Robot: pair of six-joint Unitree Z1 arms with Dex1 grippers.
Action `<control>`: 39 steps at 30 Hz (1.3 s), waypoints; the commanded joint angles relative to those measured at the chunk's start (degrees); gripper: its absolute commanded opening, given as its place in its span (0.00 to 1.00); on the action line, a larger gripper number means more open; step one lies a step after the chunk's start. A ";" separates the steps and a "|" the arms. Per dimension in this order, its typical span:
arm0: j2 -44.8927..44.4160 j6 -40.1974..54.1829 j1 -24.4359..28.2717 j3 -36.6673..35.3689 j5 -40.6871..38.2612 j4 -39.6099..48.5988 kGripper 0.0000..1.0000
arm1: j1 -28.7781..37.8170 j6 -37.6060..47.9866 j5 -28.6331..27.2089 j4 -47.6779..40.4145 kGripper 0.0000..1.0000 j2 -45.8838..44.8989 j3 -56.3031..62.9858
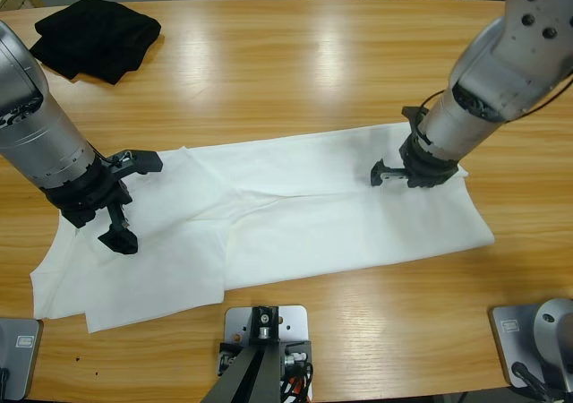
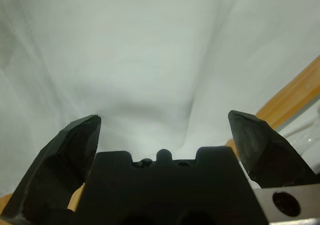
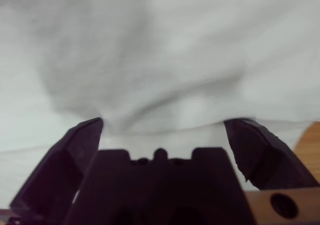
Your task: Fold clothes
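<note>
White shirt [image 1: 295,215] is lying as a long band across the desk's [image 1: 295,72] near half; black garment [image 1: 94,36] is sitting at the far left corner. Left arm is the one on the high view's left; both wrist views are showing mostly white cloth. Left gripper [image 2: 162,130] and right gripper [image 3: 162,132] are both standing wide open, holding nothing. Step in hand, judged: lengthwise fold done, ends being approached. Next: right gripper lifting away from the cloth, still open.

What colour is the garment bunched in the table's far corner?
Black, plain: the black garment shows best in the high view.
</note>
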 commanded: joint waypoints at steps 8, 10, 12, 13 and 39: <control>-1.48 -0.02 0.24 0.95 -0.32 -0.15 0.99 | -30.25 -11.28 17.01 -5.29 1.00 -20.96 11.73; -1.64 -0.02 0.22 0.86 -0.34 -0.15 0.99 | -35.66 -11.86 21.08 -8.86 0.99 -20.98 17.16; -1.64 -0.16 0.21 0.77 -0.35 -0.13 0.99 | -35.99 -9.15 24.05 -12.61 0.99 -20.66 20.36; -1.69 -0.26 0.21 0.66 -0.44 -0.13 0.99 | -35.99 -6.13 25.66 -15.95 0.99 -20.43 22.74; -3.31 -2.48 -0.94 -2.20 -0.97 2.31 0.99 | -38.54 -1.58 29.72 -36.49 0.86 -9.60 36.32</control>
